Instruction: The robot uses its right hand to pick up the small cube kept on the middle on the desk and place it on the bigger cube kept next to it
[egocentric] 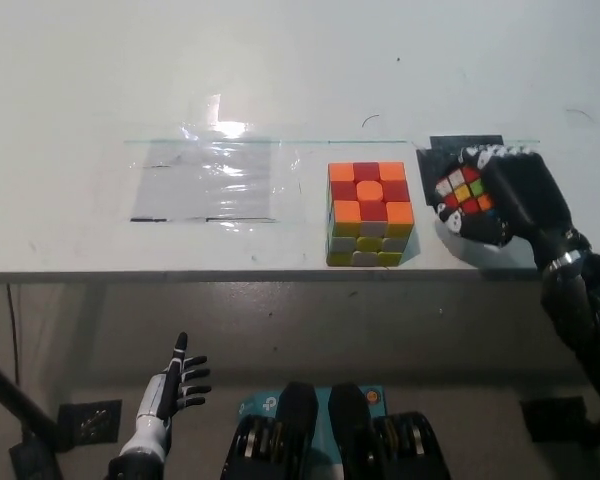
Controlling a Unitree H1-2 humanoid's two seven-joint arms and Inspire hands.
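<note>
Gripped by the right hand [500, 195], fingers wrapped round its sides, the small cube [461, 188] looks light, rigid, slick; big cube [369, 213] sits beside. Left hand [170, 392] hangs open below the desk [280, 70].

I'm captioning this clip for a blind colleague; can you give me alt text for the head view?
The black right hand holds a small cube just right of a bigger cube that sits near the front edge of a white desk. The white left hand hangs open below the desk, at lower left.
</note>
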